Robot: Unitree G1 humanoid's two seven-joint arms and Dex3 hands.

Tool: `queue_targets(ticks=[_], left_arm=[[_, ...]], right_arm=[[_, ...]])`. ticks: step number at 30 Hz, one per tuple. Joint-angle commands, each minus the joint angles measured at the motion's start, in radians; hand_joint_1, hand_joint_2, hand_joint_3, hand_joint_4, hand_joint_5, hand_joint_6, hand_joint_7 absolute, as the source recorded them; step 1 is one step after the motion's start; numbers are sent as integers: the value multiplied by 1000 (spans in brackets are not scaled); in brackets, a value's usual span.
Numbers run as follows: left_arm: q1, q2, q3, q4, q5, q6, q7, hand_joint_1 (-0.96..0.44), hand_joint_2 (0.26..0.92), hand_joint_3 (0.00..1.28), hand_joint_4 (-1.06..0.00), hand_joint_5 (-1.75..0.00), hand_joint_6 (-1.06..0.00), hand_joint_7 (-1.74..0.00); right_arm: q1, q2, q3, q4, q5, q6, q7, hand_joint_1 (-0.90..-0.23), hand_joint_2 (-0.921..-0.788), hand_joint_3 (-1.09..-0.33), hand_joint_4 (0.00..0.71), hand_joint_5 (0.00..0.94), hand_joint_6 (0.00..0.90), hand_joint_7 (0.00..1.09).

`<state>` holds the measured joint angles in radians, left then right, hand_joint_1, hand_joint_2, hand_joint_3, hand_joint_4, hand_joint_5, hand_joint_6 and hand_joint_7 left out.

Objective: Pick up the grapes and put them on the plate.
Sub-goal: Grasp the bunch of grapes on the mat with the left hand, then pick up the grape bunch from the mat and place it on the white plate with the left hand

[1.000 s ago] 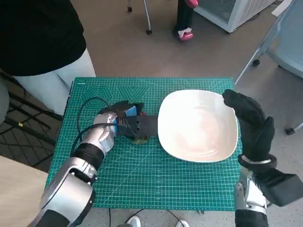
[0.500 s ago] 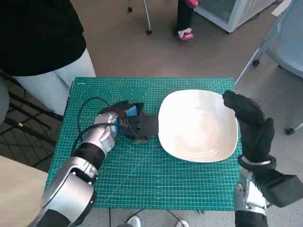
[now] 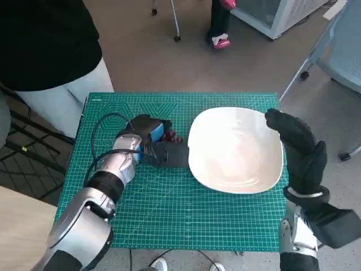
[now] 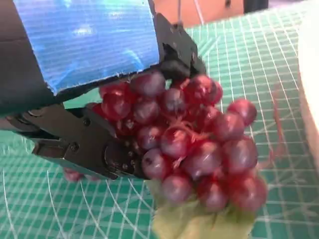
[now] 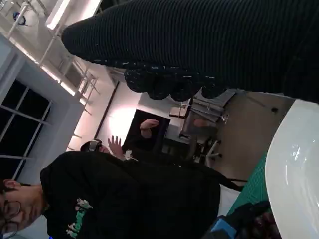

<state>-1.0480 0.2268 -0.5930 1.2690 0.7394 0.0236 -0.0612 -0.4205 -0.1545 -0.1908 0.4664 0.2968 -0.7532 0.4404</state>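
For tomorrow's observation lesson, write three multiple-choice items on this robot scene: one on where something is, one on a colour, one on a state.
1. Where is the plate?
A. on the green mat, beside the right hand
B. on the floor
C. held up by the left hand

2. What colour are the grapes?
A. yellow
B. dark red
C. white

3. What is the left hand doing?
A. resting open on the plate
B. hanging off the table
C. holding the grapes

Answers:
1 A: the head view shows the plate lying on the mat, with the right hand at its edge.
2 B: the left wrist view shows a dark red bunch.
3 C: the left wrist view shows the black fingers closed round the bunch.
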Motion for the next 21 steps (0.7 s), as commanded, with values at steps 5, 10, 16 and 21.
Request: queue_targets(ticks=[5,10,16,21], left_arm=[[32,0,-2,23,-8,4,-22,5,921,217,-467,-1445,-525,-1218],[32,1,5,22,-17,5,-29,1,921,221,-462,-1467,-521,-1214],[31,0,2,25,-16,10,-31,1,921,222,-461,-1479,-523,-1202],[30,1,3,24,-17,9,-37,1,921,220,-465,-1476,-522,-1202]], right_arm=[[22,1,4,1,4,17,2,-626,-921,-862,385,1,117,289],[21,0,5,4,4,16,2,-626,-921,-863,385,1,118,286],[19,-1,5,9,4,16,4,-626,-921,-863,385,1,119,284],[18,-1,6,9,2,15,3,-626,-921,-864,385,1,121,282]])
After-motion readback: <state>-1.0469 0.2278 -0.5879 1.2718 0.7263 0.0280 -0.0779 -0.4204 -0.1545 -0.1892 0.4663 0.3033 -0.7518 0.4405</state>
